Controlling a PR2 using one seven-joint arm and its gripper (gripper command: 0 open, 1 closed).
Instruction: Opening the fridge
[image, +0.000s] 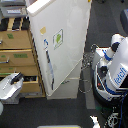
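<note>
**Fridge stands mid-frame, hand low at the exterior view's left**

You see the fridge (60, 45) filling the middle of the view, tall and cream-white, its big upper door bearing a small green sticker (58, 38) and a dark vertical handle (49, 70) near its left edge. A tan wooden cabinet (19, 55) sits just beside it on the exterior view's left. The white-and-blue robot body (114, 70) stands on the right. Your hand (15, 80) lies low at the left, in front of the cabinet, near the fridge's lower corner; you cannot tell whether it is released or clenched.
</note>
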